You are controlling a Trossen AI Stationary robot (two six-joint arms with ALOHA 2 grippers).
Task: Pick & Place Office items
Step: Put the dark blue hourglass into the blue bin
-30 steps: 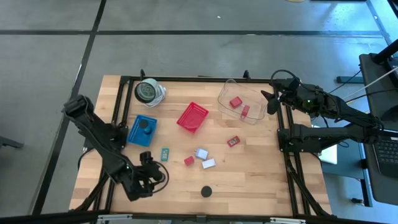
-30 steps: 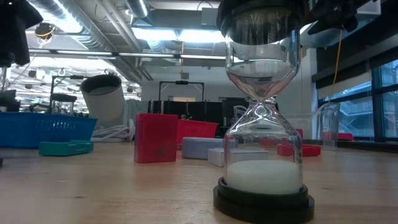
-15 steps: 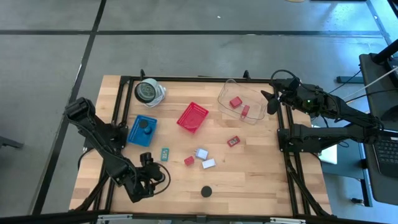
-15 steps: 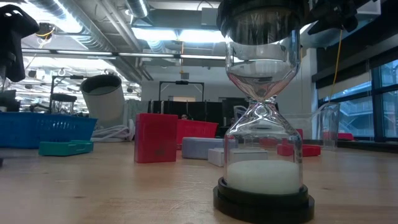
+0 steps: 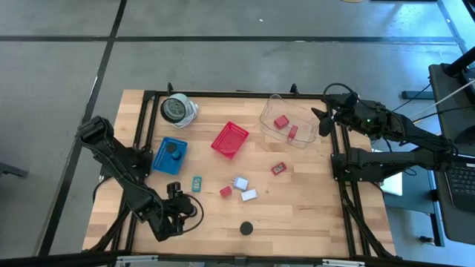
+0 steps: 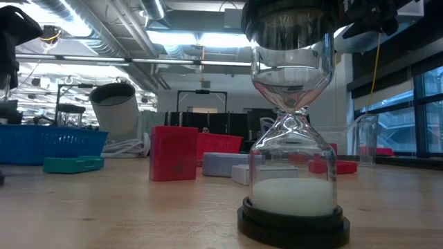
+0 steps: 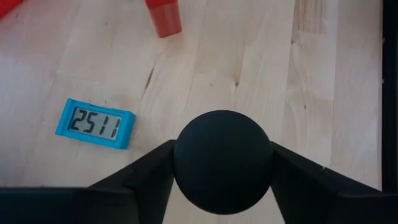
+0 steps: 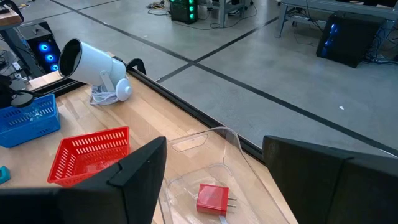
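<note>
Table [image 5: 312,215]: wooden top, office items scattered across the middle, and the red mesh basket [image 5: 229,139] near its centre is our marker for everything else.
Left arm: here's the action! It has reached well out from the basket, toward the front edge on its own side of the table.
Left gripper [image 5: 187,209]: a second ago the jaws stood wide; they have now drawn in onto a black round piece.
Right arm: waiting off the basket's far-right side, at the table's edge.
Right gripper [image 5: 322,121]: fingers spread, nothing between them, parked just beside the clear bin.
Clear bin [image 5: 267,111]: near the basket on the right-arm side, two red pieces already lying in it.
Blue tray [image 5: 159,157]: near the basket on the left-arm side, one black disc sitting inside.
Hourglass [image 5: 246,229]: well in front of the basket, standing upright and untouched.
Black round piece [image 7: 222,162]: pinched between the left fingers, both touching its sides; whether it has left the wood, I cannot tell.
Teal clock [image 7: 94,124]: lies flat between the basket and the left gripper, near the fingers.
Red block [image 7: 164,17]: just beyond the clock, front of the basket.
What it means: the grasp looks made, so I judge lift and carry come next, and several loose items remain to be sorted.
</note>
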